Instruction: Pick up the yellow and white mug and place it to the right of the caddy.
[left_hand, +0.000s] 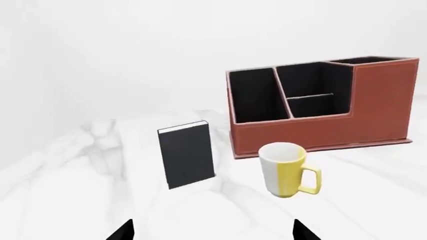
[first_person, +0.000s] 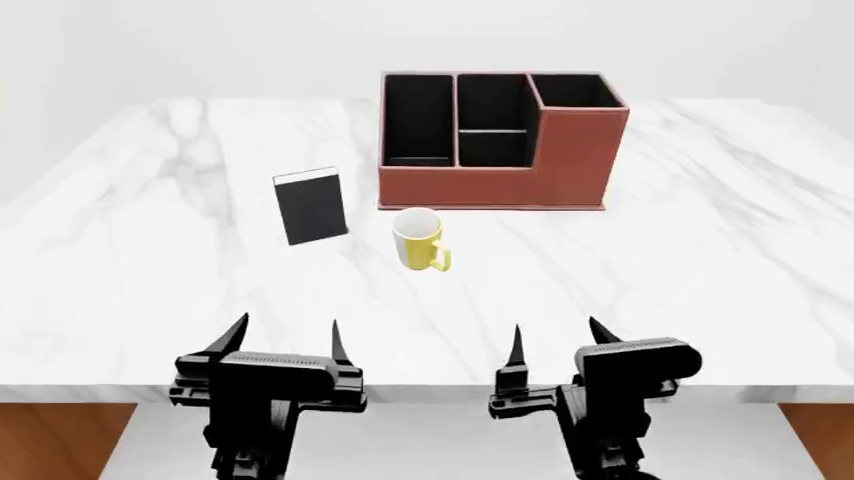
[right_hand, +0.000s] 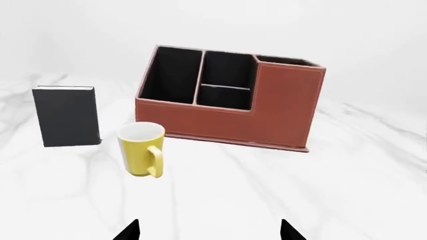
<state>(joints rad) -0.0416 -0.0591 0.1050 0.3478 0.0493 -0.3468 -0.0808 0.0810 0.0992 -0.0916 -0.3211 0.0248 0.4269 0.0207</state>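
Left black two-fingered gripper: nearest item, at 7 o'clock in the head view, over the near table edge; jaws apart, holding nothing.

Right black two-fingered gripper: at 5 o'clock in the head view, level with the left one; jaws apart, holding nothing.

White marble-patterned table: grey veining, spans the head view; carries all items below.

Small round yellow and white mug: upright on the table near the centre of the head view, beyond both grippers and apart from them. Outside glossy yellow with a white vertical panel, seen in the left wrist view; inside white; yellow loop handle pointing right and a little toward the robot. Stands just in front of the box's front wall, not touching it.

Small black upright book-like block: white top edge, standing at 9 o'clock of the mug, near it.

Large reddish-brown rectangular caddy: farthest item, at 12 o'clock in the head view. Black inner compartments; right-hand corner section taller than the rest; pale stitching along the edges.
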